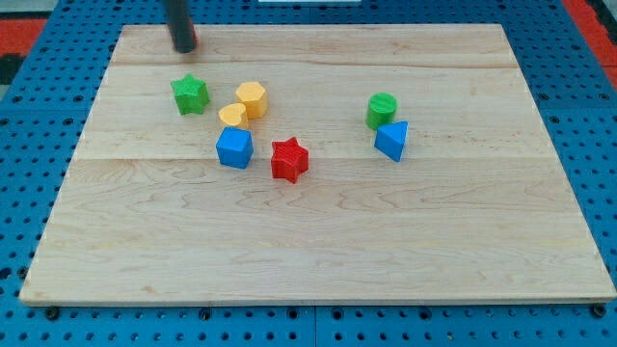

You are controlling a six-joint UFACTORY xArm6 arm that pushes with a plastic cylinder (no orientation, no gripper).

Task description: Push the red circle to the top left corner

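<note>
My tip (181, 48) rests near the board's top left corner. A sliver of red (193, 39) shows just right of the rod. It looks like the red circle, mostly hidden behind the rod and touching it. The wooden board (318, 251) fills most of the view.
A green star (190, 93) lies below my tip. A yellow hexagon (252, 98), a yellow rounded block (231, 116), a blue cube (234, 148) and a red star (288, 159) cluster left of centre. A green cylinder (382, 110) and a blue block (392, 140) sit to the right.
</note>
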